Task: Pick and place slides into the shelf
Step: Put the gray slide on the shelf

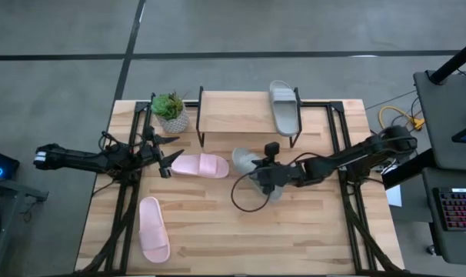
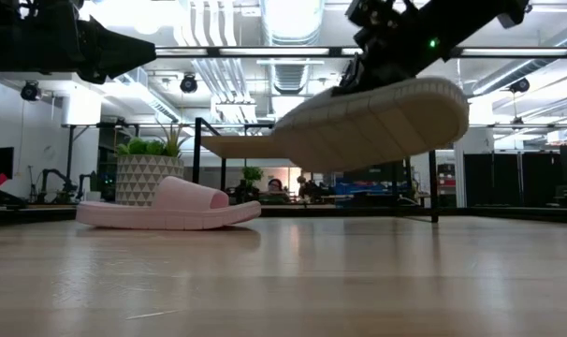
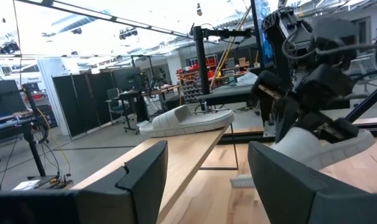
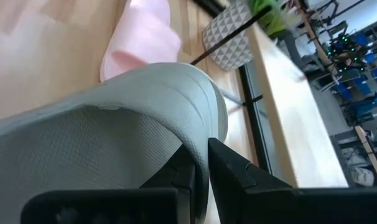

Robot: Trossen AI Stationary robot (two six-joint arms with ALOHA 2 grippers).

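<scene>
Above the tabletop, largest first:
1. Shelf: 1 grey-green slide aboard; your carried one could knock it.
2. Carried slide: airborne, thin edge-grip may slip.
3. Right gripper: clamped on it.
4. Left gripper: fingers apart, empty.

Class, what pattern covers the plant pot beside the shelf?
The plant pot has a white-and-grey geometric triangle pattern, clearest in the right wrist view.

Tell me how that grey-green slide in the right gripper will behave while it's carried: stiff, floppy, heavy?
Probably stiff: held in the right gripper by its strap, the grey-green slide hangs clear of the table without sagging. Likely light, since a thin pinch carries it. It is tilted, so it might swing.
</scene>
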